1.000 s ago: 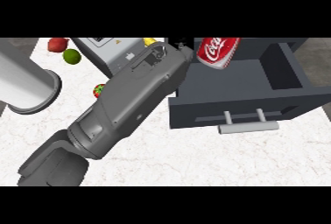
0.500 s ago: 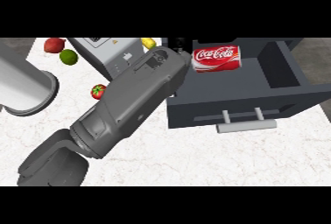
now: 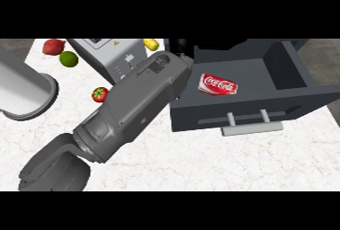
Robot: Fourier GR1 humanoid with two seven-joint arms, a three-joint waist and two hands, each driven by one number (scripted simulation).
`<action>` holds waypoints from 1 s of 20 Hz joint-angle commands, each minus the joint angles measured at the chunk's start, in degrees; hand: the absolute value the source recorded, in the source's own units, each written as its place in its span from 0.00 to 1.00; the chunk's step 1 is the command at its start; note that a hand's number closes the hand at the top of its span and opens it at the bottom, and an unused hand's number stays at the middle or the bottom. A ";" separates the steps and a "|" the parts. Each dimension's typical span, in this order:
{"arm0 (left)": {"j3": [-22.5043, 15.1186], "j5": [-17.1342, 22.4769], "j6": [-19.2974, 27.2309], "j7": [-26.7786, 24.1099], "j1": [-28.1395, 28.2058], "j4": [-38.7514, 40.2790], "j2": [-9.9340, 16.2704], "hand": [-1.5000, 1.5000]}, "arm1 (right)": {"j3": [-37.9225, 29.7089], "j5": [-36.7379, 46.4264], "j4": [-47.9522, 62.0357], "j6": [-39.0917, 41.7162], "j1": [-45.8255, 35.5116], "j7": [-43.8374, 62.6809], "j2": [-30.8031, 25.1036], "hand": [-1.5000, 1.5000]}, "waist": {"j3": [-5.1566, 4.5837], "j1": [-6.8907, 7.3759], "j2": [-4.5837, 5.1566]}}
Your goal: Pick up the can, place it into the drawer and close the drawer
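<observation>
Inside the open drawer (image 3: 292,85), toward two o'clock on the bench (image 3: 219,161), the red can (image 3: 218,84) lies on its side on the drawer floor, touched by no hand. One grey forearm (image 3: 133,112) runs from seven o'clock up to the drawer's left edge; its hand (image 3: 182,44) is mostly hidden, so I cannot tell whether the fingers are apart or together. At ten o'clock sit a tomato (image 3: 100,94) and a lime (image 3: 68,58).
</observation>
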 commanded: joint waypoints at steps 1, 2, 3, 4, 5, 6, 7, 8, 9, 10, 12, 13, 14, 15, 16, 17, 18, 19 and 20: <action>-0.46 2.20 0.87 -1.01 -0.65 -0.25 -0.01 0.00 | -1.32 -1.13 0.59 0.67 -0.71 -0.92 -1.23 0.00 | 0.00 0.27 -0.17; -0.44 3.02 1.25 -2.66 0.15 -0.70 -0.01 0.00 | -0.99 1.23 1.22 1.36 -1.44 -2.72 -0.82 0.00 | 0.03 -0.21 0.07; 1.19 2.53 -1.80 -3.53 0.08 1.24 -0.01 0.00 | -2.56 1.28 -2.55 2.20 -0.36 -3.82 -1.65 0.00 | -0.03 0.44 -0.12; -0.69 3.45 0.25 -3.33 1.11 -1.73 -0.01 0.00 | -1.35 7.75 -2.60 2.83 -2.86 -6.75 -1.55 0.00 | 0.01 -0.02 0.17; -0.02 2.81 -0.46 -2.56 -1.01 -1.23 -0.01 0.00 | -3.35 10.02 -3.28 4.00 -1.97 -8.49 -2.83 0.00 | -0.01 1.18 -0.28; 0.08 3.49 0.67 -4.14 0.40 -0.76 -0.01 0.00 | -3.39 8.95 -6.01 3.71 -2.13 -6.83 -4.55 0.00 | -0.05 0.40 -0.11; 0.99 3.14 -0.45 -2.11 -3.27 0.57 -0.01 0.00 | -2.74 12.83 -6.30 4.81 -1.86 -9.55 -3.00 0.00 | -0.01 1.30 -0.20; -0.36 4.17 0.00 -4.01 -0.94 -2.38 -0.01 0.00 | -1.17 12.66 -5.14 6.04 -3.05 -10.63 -3.26 0.00 | 0.01 0.98 -0.16; -0.86 4.82 1.98 -3.70 -1.46 -3.40 -0.01 0.00 | 0.54 14.90 -4.99 5.32 -4.40 -10.21 -2.83 0.00 | 0.00 1.50 -0.21; -0.44 5.32 1.31 -5.21 -0.88 -2.59 -0.01 0.00 | 0.33 14.00 -6.40 6.57 -3.56 -11.67 -2.77 0.00 | 0.00 0.63 -0.11; 0.33 5.14 -1.09 -5.72 -1.91 -0.70 -0.01 0.00 | 1.98 18.70 -7.91 5.98 -5.47 -12.85 -2.47 0.00 | -0.02 1.48 0.14; -0.42 5.03 -0.83 -6.28 -0.53 -2.53 -0.01 0.00 | 4.28 21.54 -8.96 5.40 -5.42 -12.67 -0.47 0.00 | -0.06 2.73 -0.29; -0.59 5.45 0.02 -6.84 -1.33 -1.49 -0.01 0.00 | 4.17 22.46 -7.34 4.25 -8.91 -11.34 -3.79 0.00 | -0.06 2.18 0.12; -0.45 5.64 0.80 -7.85 -1.47 -2.96 -0.01 0.00 | 5.60 26.16 -9.18 4.04 -9.14 -11.91 -3.05 0.00 | -0.09 2.62 -0.01; 0.00 5.38 0.46 -7.97 -1.34 -1.71 -0.01 0.00 | 7.30 29.43 -8.97 4.56 -9.29 -12.60 -2.74 0.00 | -0.09 3.38 -0.06; -0.51 5.22 -0.66 -7.75 -1.22 -1.75 -0.01 0.00 | 8.85 31.87 -9.15 4.17 -9.74 -12.92 -1.91 0.00 | -0.08 3.56 -0.21; 0.11 5.82 0.72 -7.54 -3.08 -2.45 -0.01 0.00 | 9.06 34.31 -6.26 3.97 -12.81 -13.88 -4.12 0.00 | -0.06 3.84 -0.14; -0.80 6.35 0.68 -8.30 -0.20 -4.26 -0.01 0.00 | 12.30 38.12 -8.10 3.97 -12.50 -13.56 -2.77 0.00 | -0.09 4.14 -0.28; -0.71 6.56 2.59 -5.11 -3.26 -3.22 -0.01 0.00 | 12.57 39.79 -5.84 2.52 -14.86 -12.52 -3.59 0.00 | -0.07 4.23 -0.42</action>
